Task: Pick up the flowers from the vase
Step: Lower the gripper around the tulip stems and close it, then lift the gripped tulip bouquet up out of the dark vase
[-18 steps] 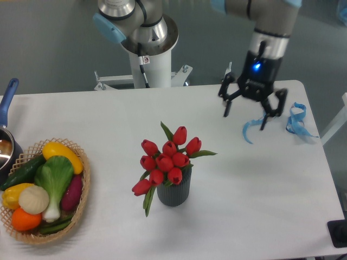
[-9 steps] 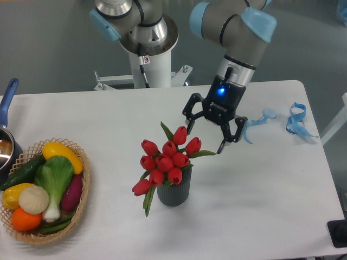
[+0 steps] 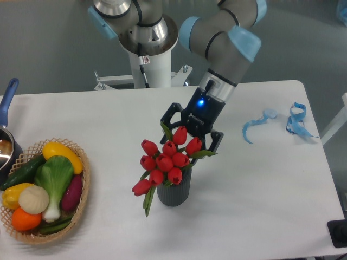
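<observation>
One arm is working at this table, and its gripper [image 3: 191, 132] is hanging with its fingers spread wide, empty, right at the upper back edge of the flowers [image 3: 165, 158]. The two dark fingers are straddling the topmost red buds, one finger showing to the left of the highest bud and the other to the right of the bud beside it, though I cannot tell whether either finger is touching a bud. The flowers are sitting in the vase [image 3: 174, 190] near the middle of the table [image 3: 260, 195], with the vase standing upright and the bunch leaning out toward the left and front, a couple of buds and leaves drooping over the rim on that side. That lean is the relation the coming move is turning on: the bulk of the bunch and the stems are lying below and to the front-left of the gripper, running down into the vase mouth, so the fingers are probably needing to travel lower and a little toward the bunch's centre before closing across the stems or the packed buds. A basket of vegetables [image 3: 43, 189] is resting at the left edge, well apart, and blue ribbons [image 3: 295, 120] are lying at the far right.
</observation>
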Tool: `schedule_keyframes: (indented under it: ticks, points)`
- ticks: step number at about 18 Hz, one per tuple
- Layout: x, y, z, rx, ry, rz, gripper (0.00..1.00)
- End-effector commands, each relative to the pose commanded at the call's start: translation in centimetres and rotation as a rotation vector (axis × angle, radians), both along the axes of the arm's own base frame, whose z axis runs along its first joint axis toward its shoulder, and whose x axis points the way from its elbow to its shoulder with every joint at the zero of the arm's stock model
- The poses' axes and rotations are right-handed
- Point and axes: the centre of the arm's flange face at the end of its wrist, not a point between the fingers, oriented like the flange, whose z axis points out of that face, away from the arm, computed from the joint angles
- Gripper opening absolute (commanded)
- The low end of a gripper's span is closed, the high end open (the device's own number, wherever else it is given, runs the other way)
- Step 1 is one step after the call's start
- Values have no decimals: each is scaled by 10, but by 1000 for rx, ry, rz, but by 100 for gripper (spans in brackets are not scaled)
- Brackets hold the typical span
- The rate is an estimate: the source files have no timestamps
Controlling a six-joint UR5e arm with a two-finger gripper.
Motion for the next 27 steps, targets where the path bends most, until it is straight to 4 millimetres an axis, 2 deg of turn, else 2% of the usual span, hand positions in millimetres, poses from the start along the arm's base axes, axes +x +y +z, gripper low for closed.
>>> schedule_keyframes:
  ticks: [9,12,16,24,27]
  points:
    - [-5,6,-10,-8,-14,-4,99]
    - [-5,8,-9,-8,-12,-7,65]
    - [-8,8,2,-6,-28,23,45]
    - [-21,10,35,11,-81,109,39]
    - [-21,2,56,51,-93,123,40]
